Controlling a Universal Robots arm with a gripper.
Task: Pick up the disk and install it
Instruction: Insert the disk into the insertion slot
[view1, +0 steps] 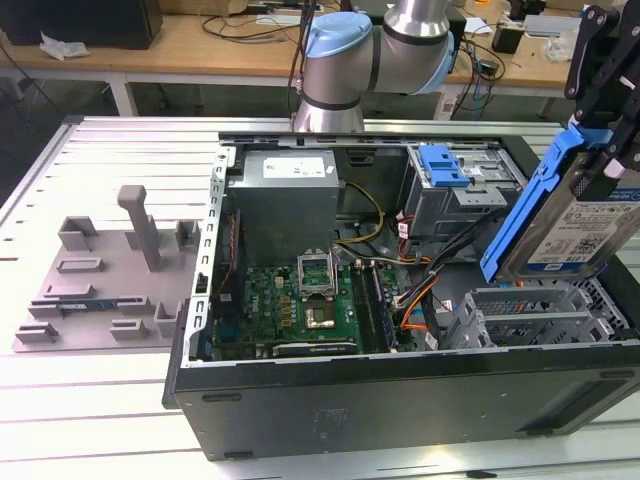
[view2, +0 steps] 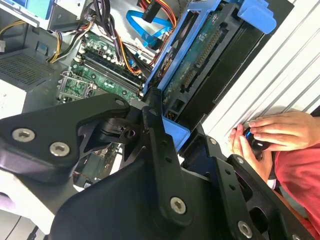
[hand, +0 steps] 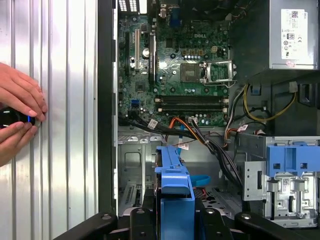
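My gripper (view1: 597, 128) is shut on the disk (view1: 578, 215), a silver hard drive with a white-and-blue label and a blue plastic frame. In the exterior view it hangs tilted on edge at the right, just above the metal drive cage (view1: 540, 315) of the open computer case (view1: 400, 390). The second wrist view shows the disk's green circuit-board side (view2: 200, 60) between my black fingers (view2: 155, 145). The first wrist view shows the disk (hand: 172, 182) edge-on, over the cage floor (hand: 131, 165).
Inside the case lie the motherboard (view1: 300, 305), a grey power-supply box (view1: 290, 200), loose cables (view1: 415, 290) and a blue-fronted drive bay (view1: 450, 175). A grey fixture plate (view1: 110, 270) sits at the exterior view's left. A person's hands (hand: 17, 117) hold a small black object on the ribbed table.
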